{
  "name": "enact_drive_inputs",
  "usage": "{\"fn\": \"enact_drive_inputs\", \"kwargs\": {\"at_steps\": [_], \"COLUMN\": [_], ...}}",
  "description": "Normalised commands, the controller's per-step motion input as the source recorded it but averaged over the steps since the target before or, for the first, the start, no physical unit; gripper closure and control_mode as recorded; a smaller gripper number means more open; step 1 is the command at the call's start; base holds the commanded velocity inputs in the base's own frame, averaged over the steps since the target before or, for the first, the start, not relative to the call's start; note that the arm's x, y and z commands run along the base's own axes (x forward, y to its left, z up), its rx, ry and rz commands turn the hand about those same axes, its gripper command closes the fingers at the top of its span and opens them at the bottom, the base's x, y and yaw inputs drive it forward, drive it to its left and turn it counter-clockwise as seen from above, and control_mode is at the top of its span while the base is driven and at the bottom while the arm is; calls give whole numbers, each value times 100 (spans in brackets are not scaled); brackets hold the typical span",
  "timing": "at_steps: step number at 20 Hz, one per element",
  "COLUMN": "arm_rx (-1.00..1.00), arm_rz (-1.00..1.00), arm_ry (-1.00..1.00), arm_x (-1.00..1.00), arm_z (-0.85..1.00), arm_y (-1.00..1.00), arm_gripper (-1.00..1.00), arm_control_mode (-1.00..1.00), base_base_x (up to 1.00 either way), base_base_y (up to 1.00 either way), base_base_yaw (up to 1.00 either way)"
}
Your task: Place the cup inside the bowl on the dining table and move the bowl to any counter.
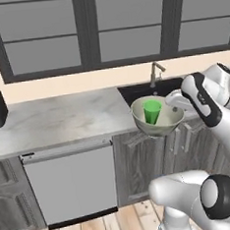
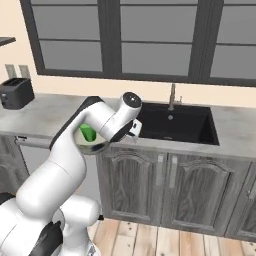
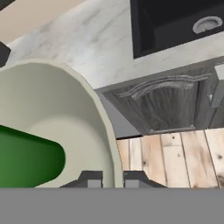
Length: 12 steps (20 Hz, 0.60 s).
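Toaster: a dark boxy toaster [image 2: 16,93] stands on the light grey marble counter [image 1: 63,119], far left of the sink.
Dishwasher: a flat pale grey dishwasher front [image 1: 71,182] sits under the counter, left of the sink, between dark grey panelled cabinet doors [image 2: 135,182].
Bowl: the round deep bowl, cream-green inside and shiny grey outside [image 1: 156,118], is held up in the air at the counter's front edge, just left of the sink; part of it hangs over the wooden plank floor [image 3: 175,153].
Cup: the small bright green tapered cup [image 1: 152,111] is inside the bowl, leaning against its wall.
Claw: the two-finger claw [image 3: 113,178] is clamped on the bowl's right rim, one dark fingertip inside the wall and one outside.
Sink: a black rectangular sink [image 2: 175,122] with a metal tap [image 2: 173,96] is set into the counter below the dark-framed windows [image 2: 150,37].
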Motion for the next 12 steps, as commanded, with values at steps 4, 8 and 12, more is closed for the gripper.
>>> {"fn": "enact_drive_inputs", "kwargs": {"at_steps": [4, 8, 12], "arm_rx": [0, 0, 0], "arm_rz": [0, 0, 0], "arm_ry": [0, 0, 0], "arm_x": [0, 0, 0], "arm_z": [0, 0, 0], "arm_y": [0, 0, 0], "arm_gripper": [100, 100, 100], "arm_control_mode": [100, 100, 100], "base_base_x": [38, 8, 28], "base_base_y": [57, 64, 52], "base_base_yaw": [0, 0, 0]}}
